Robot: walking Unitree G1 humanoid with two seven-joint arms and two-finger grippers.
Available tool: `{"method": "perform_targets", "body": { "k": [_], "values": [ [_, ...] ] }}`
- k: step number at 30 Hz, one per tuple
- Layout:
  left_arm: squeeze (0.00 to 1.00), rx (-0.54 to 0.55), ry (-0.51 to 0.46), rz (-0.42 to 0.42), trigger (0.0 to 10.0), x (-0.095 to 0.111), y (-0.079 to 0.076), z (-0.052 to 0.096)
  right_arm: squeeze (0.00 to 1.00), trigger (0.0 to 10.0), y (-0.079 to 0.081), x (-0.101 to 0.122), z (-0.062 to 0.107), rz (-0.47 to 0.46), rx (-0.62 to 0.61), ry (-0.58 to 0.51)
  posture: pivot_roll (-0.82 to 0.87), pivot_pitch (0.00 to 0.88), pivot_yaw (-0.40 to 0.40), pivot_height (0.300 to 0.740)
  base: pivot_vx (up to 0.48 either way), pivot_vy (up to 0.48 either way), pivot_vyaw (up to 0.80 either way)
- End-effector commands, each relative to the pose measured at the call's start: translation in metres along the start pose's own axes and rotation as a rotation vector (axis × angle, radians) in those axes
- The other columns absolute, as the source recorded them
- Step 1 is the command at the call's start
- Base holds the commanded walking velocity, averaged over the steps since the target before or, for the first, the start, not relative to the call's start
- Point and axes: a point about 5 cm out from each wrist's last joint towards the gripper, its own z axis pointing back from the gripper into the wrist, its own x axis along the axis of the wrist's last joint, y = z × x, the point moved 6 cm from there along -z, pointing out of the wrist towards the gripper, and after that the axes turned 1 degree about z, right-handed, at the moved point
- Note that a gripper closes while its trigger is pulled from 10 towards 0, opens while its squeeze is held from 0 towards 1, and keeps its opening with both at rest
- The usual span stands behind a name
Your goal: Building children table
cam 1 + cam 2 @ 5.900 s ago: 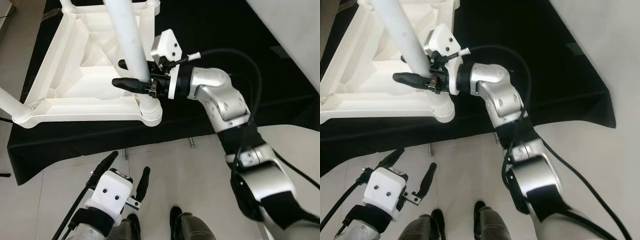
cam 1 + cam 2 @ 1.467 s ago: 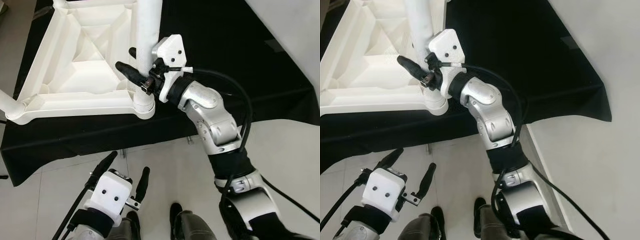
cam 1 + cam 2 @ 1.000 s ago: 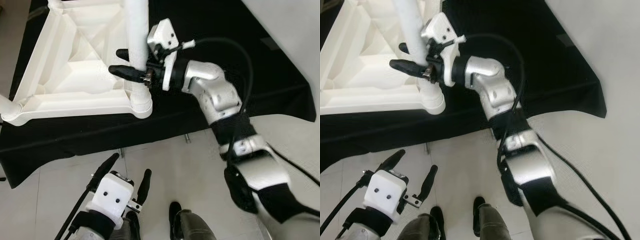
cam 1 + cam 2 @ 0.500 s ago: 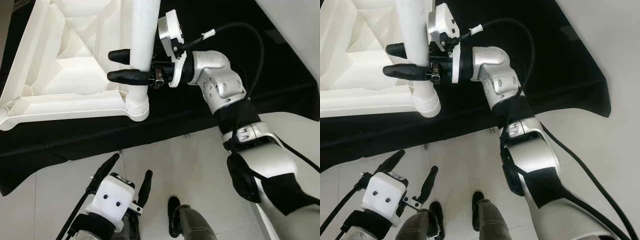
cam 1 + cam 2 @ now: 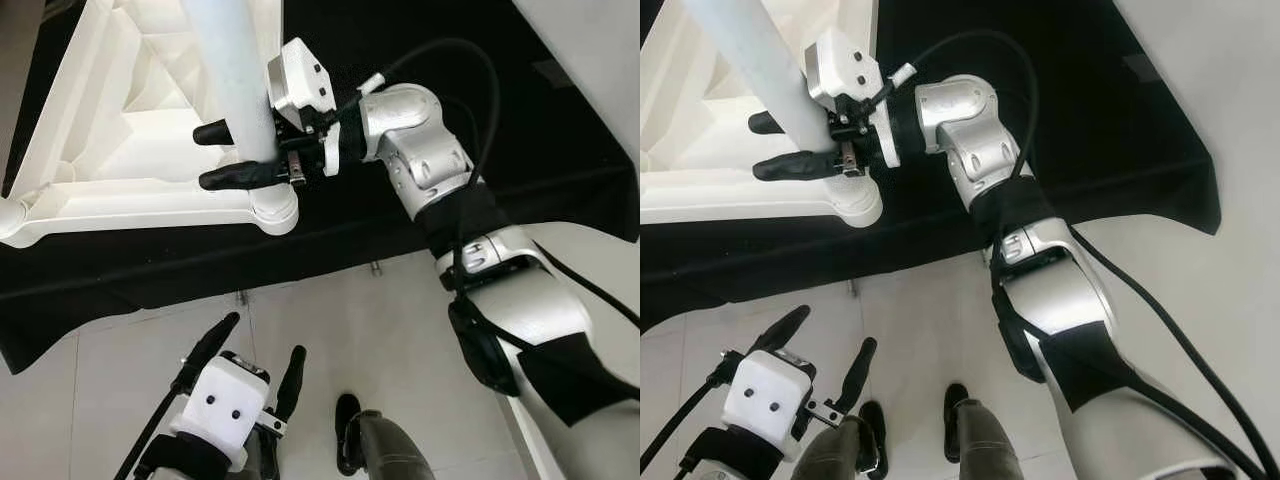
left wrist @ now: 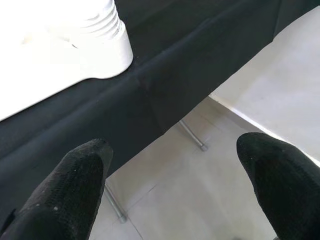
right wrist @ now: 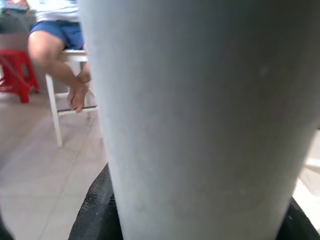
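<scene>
Head-camera left eye first: my right gripper (image 5: 232,155) has its two black fingers either side of the white table leg (image 5: 232,85), low down, just above the ribbed corner socket (image 5: 272,207) of the upturned white tabletop (image 5: 110,150) lying on the black cloth (image 5: 420,60). Half a second ago the leg stood close to upright over that socket; now it leans toward the tabletop's middle, and the wrist has rolled, so I judge I am still working the leg into its seat, not finished with it. My left gripper (image 5: 247,355) hangs low over the floor tiles (image 5: 360,340), fingers spread, holding nothing. Right eye shows the same hold from the other side: one finger (image 5: 800,165) lies across the leg's near face, the other behind it, and the leg's foot meets the socket. Left wrist view looks between its parted fingertips (image 6: 75,185) at the cloth's edge and the socket above. Right wrist view is mostly the leg's pale surface close up, pinched between the pads, with a person seated on a white stool (image 7: 62,75) behind.
</scene>
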Motion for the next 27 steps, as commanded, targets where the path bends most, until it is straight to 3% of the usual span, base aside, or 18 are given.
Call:
{"method": "perform_targets", "body": {
  "k": [1,9,15,20,27],
  "values": [
    [0.0,0.002,0.031,0.004,10.0,-0.007,-0.002,0.002,0.0,10.0,0.008,-0.029,-0.005,-0.162,0.013,0.034,0.03,0.409,-0.014,0.74,0.0,0.0,0.0],
    [0.0,0.009,0.022,0.002,10.0,-0.006,-0.001,-0.001,0.0,10.0,-0.004,-0.022,-0.003,-0.267,-0.05,-0.03,0.03,0.407,-0.025,0.74,0.0,0.0,0.0],
    [0.0,0.013,0.018,0.001,10.0,-0.005,0.0,-0.002,0.0,10.0,0.0,-0.028,-0.002,-0.281,-0.026,-0.021,0.02,0.409,-0.026,0.74,0.0,0.0,0.0],
    [0.0,0.014,0.016,0.001,10.0,-0.005,0.0,-0.003,0.0,10.0,0.001,-0.029,-0.003,-0.287,-0.017,-0.017,0.02,0.41,-0.026,0.74,0.0,0.0,0.0],
    [0.0,0.017,0.014,0.001,10.0,-0.004,0.0,-0.003,0.0,10.0,0.0,-0.046,-0.009,-0.217,-0.084,0.08,0.02,0.413,-0.029,0.74,0.0,0.0,0.0]
  ]
}}
